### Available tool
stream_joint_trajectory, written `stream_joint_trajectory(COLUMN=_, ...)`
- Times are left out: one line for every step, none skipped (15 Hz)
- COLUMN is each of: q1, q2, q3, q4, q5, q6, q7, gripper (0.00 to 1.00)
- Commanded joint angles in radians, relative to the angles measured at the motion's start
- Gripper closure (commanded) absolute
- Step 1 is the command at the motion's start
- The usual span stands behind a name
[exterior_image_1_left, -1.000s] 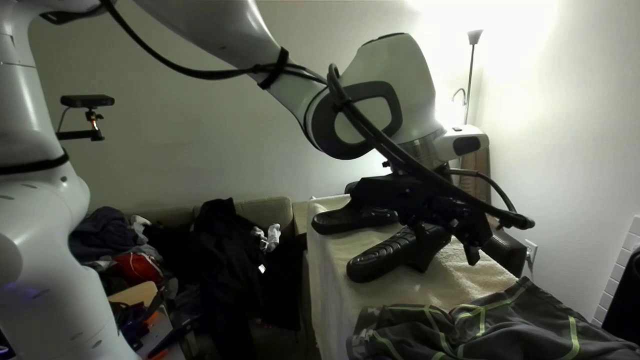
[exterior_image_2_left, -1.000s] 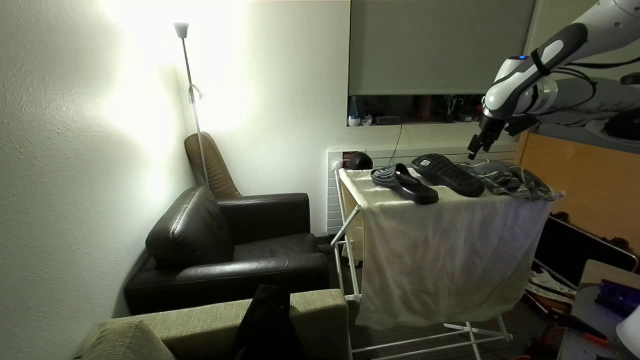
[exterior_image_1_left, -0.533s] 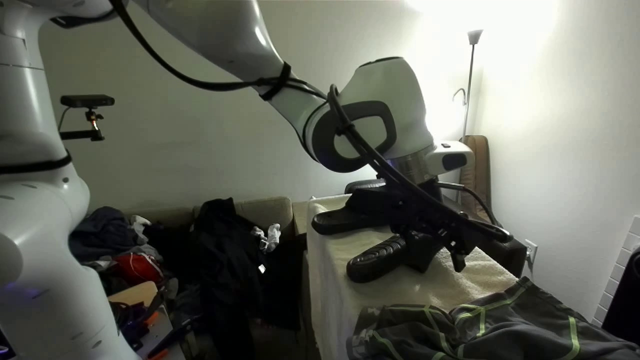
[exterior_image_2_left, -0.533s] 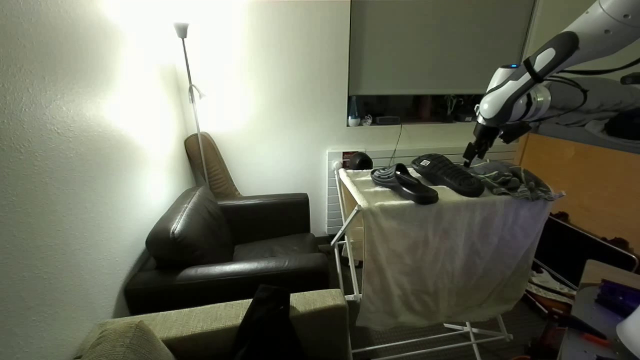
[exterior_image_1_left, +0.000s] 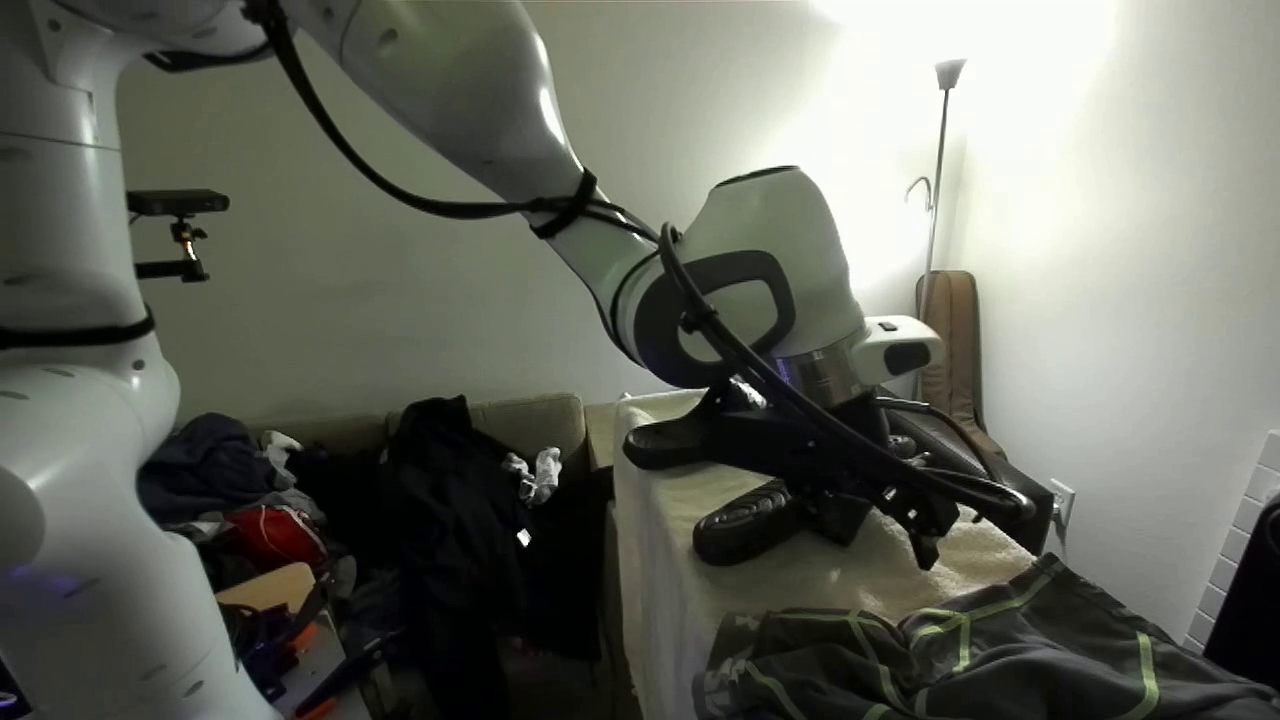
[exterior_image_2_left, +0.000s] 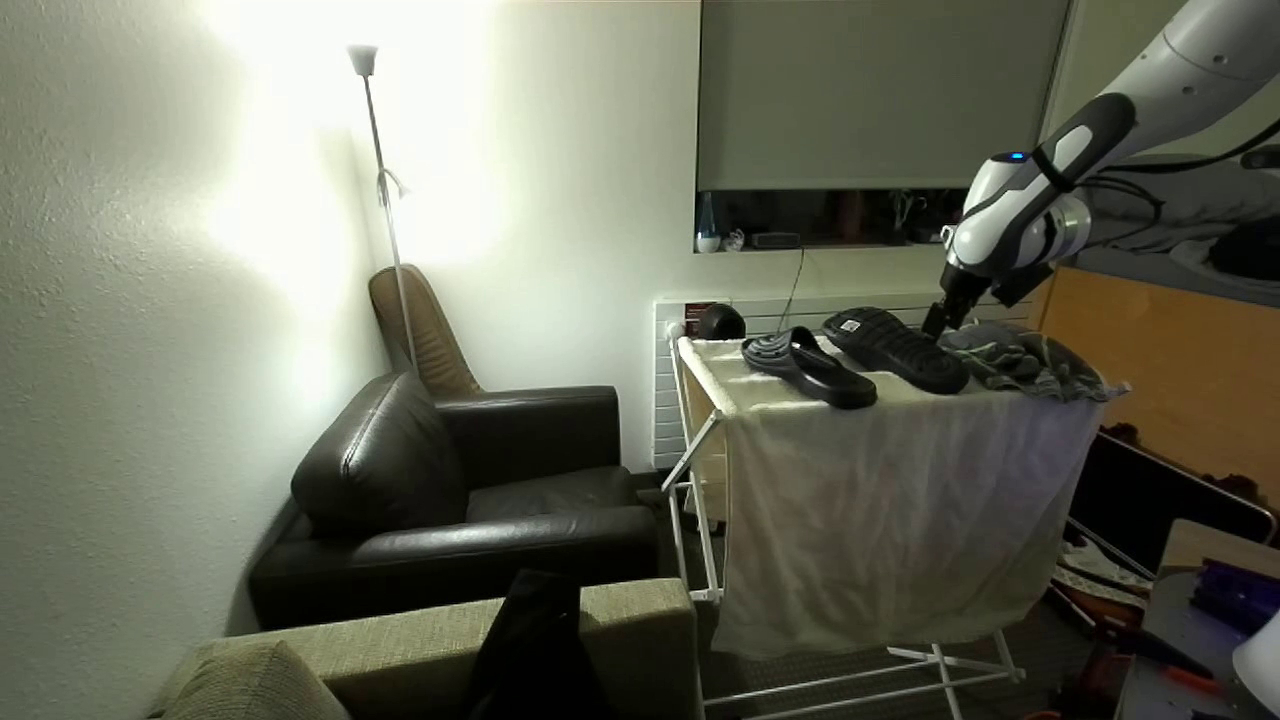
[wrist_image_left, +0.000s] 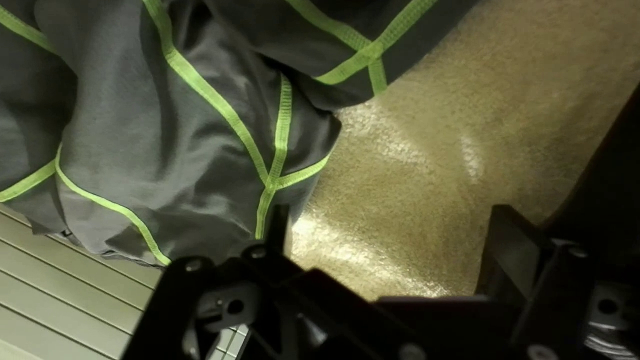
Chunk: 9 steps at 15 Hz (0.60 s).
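My gripper (wrist_image_left: 390, 220) is open in the wrist view, with cream towel (wrist_image_left: 425, 150) between its fingers and nothing held. Grey clothing with green seams (wrist_image_left: 190, 125) lies by the left finger; I cannot tell whether they touch. A dark shape stands at the wrist view's right edge, too dark to identify. In an exterior view the gripper (exterior_image_2_left: 940, 322) is low beside a black slipper (exterior_image_2_left: 895, 350), between it and the clothing (exterior_image_2_left: 1010, 355). A second black slipper (exterior_image_2_left: 810, 370) lies farther left. In an exterior view the arm partly hides the nearer slipper (exterior_image_1_left: 745, 525).
The towel (exterior_image_2_left: 880, 520) hangs over a white drying rack (exterior_image_2_left: 705, 560). A dark leather armchair (exterior_image_2_left: 480, 550) and a beige sofa (exterior_image_2_left: 440, 640) stand near it. A radiator (exterior_image_2_left: 680, 400) is behind. Piled dark clothes (exterior_image_1_left: 450, 520) lie on the sofa.
The arm and gripper have come down toward the towel, moving slightly left in an exterior view. The slippers and the clothing have not moved.
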<state>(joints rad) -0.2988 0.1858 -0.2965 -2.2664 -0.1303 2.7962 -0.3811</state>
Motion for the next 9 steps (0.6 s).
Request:
stream_joint_trajectory(q1=-0.033, q2=-0.017, q3=0.060, q4=-0.018, q5=0.086, q6=-0.010, q7=-0.051, gripper=0.00)
stream_joint_trajectory(q1=-0.038, q2=-0.022, q3=0.079, q4=-0.019, q5=0.127, q6=-0.030, q7=-0.062, gripper=0.00)
stream_joint_trajectory(q1=-0.045, q2=-0.030, q3=0.102, q4=-0.021, q5=0.177, q6=-0.043, q7=-0.081, gripper=0.00)
stream_joint_trajectory(q1=-0.050, q2=-0.034, q3=0.119, q4=-0.020, q5=0.220, q6=-0.057, q7=-0.098, gripper=0.00)
stream_joint_trajectory(q1=-0.055, q2=-0.037, q3=0.135, q4=-0.018, q5=0.264, q6=-0.073, q7=-0.118, gripper=0.00)
stream_joint_trajectory(q1=-0.057, q2=-0.038, q3=0.144, q4=-0.014, q5=0.301, q6=-0.090, q7=-0.135, gripper=0.00)
stream_joint_trajectory(q1=-0.058, q2=-0.039, q3=0.151, q4=-0.009, q5=0.333, q6=-0.106, q7=-0.148, gripper=0.00)
stream_joint_trajectory(q1=-0.059, q2=-0.040, q3=0.157, q4=-0.006, q5=0.362, q6=-0.123, q7=-0.162, gripper=0.00)
stream_joint_trajectory(q1=-0.058, q2=-0.042, q3=0.160, q4=-0.003, q5=0.389, q6=-0.140, q7=-0.175, gripper=0.00)
